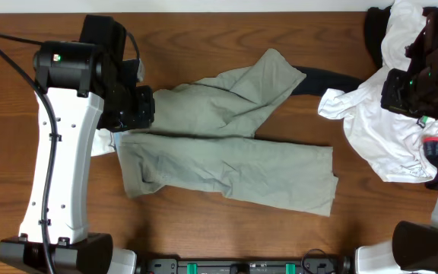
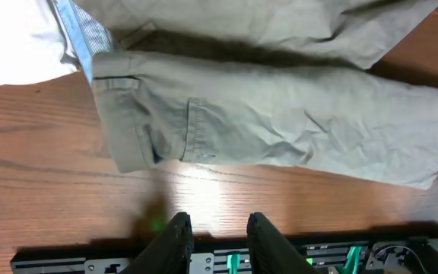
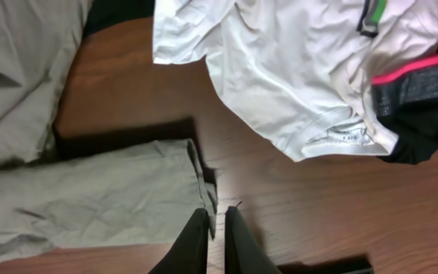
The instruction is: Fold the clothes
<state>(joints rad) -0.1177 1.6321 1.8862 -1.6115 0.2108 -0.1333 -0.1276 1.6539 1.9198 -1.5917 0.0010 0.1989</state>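
Observation:
The khaki-grey trousers (image 1: 226, 160) lie spread across the middle of the table, one leg flat along the front and the other doubled back toward the far side. My left gripper (image 1: 134, 106) hovers over their waistband (image 2: 124, 114). In the left wrist view this gripper (image 2: 217, 224) is open with only the metal rail at the table's edge showing between its fingers. My right gripper (image 1: 405, 91) hangs above the white shirts (image 1: 386, 129). Seen from its wrist, it (image 3: 215, 221) is shut to a slit and grips nothing. The trouser leg's hem (image 3: 192, 171) lies beyond its tips.
A heap of white shirts (image 3: 280, 68) fills the right end. A dark piece with a red band (image 3: 413, 84) sits at the heap's edge. A black piece (image 1: 325, 80) pokes out behind the trousers. A white cloth (image 2: 14, 38) lies by the left arm.

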